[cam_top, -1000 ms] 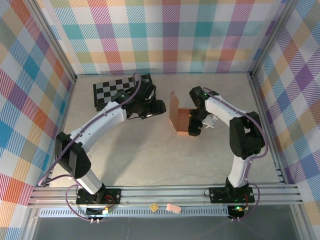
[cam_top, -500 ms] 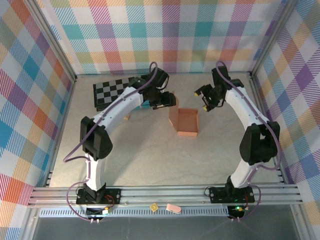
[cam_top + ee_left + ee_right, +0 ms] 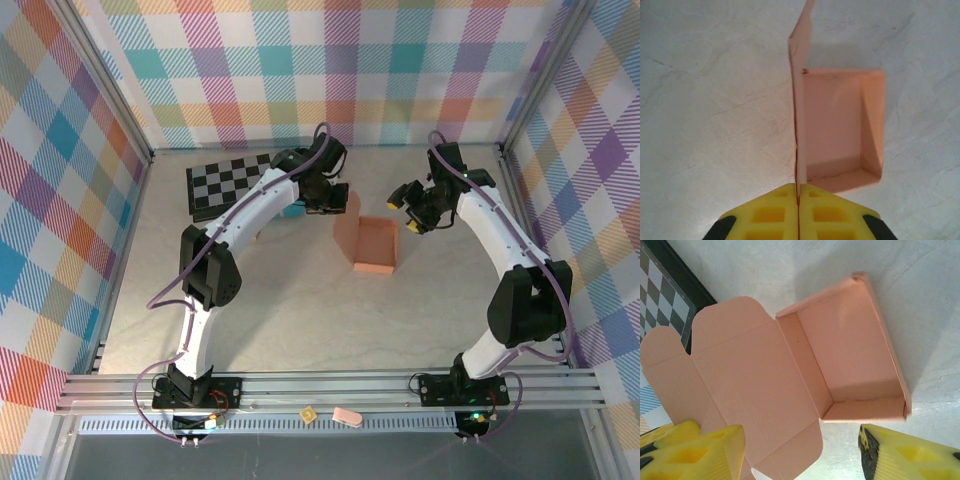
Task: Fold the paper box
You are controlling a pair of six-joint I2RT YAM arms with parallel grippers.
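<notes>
Paper box (image 3: pixel 376 248) sits open-topped on the surface (image 3: pixel 300 320), just right of centre, its tray walls already up. Its lid flap (image 3: pixel 800 90) stands upright along the left wall because my left fingers (image 3: pixel 785 205) are pressed together on its edge. I judge that keeps it ready to swing over the tray. My right fingers (image 3: pixel 705 445) hover apart near the tray's far right corner, gripping nothing, free to tuck the tabs. Far left lies 1 chequered board (image 3: pixel 225 180).

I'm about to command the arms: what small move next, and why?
The left pincer is shut on the upright lid of the salmon-orange cardboard box; the right pincer hangs open. Probably swing the left one toward the open tray, folding the lid down.
</notes>
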